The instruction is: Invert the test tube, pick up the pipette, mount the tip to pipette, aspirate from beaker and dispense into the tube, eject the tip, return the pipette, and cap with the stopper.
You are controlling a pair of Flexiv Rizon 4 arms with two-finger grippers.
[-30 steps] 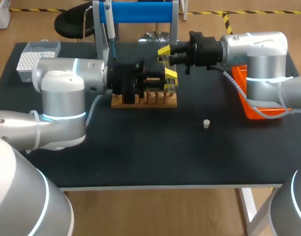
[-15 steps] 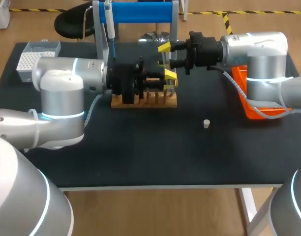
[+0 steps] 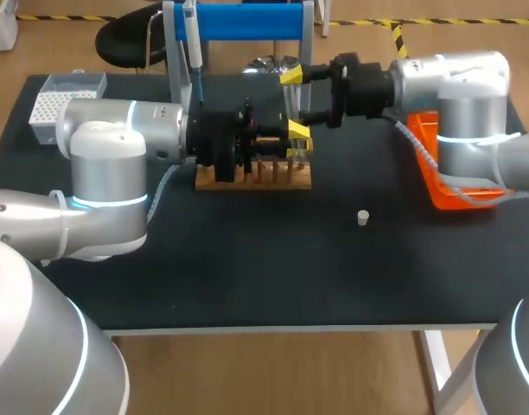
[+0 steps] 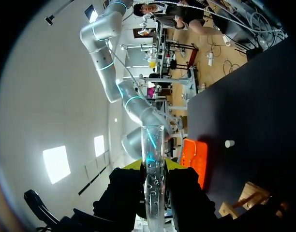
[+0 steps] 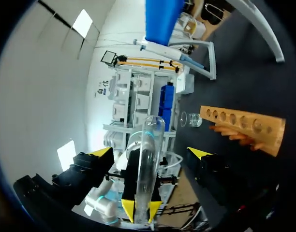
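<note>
Gripping a clear glass test tube (image 4: 153, 174) from two sides: left gripper (image 3: 299, 138), fingers clenched on the glass, just above the wooden rack (image 3: 252, 177) at the back middle of the black table (image 3: 264, 277). Seen from the left wrist, tube running out ahead of the dark fingers, open rim at the far end. Facing it from the other side: right gripper (image 5: 150, 153), released, yellow tips spread wide, the tube in the gap between them and touching neither as far as can be seen. Elsewhere on the table: small white stopper (image 3: 362, 217) alone toward the front right, well apart from the rack; orange bin (image 3: 446, 186) at the right edge under the right arm; white tip box (image 3: 61, 99) at the back left corner. Hanging upright on the blue stand (image 3: 247, 19) behind the rack: pipette (image 3: 194, 47). Beyond the rack, in the right wrist view: small glass beaker (image 5: 190, 119).
</note>
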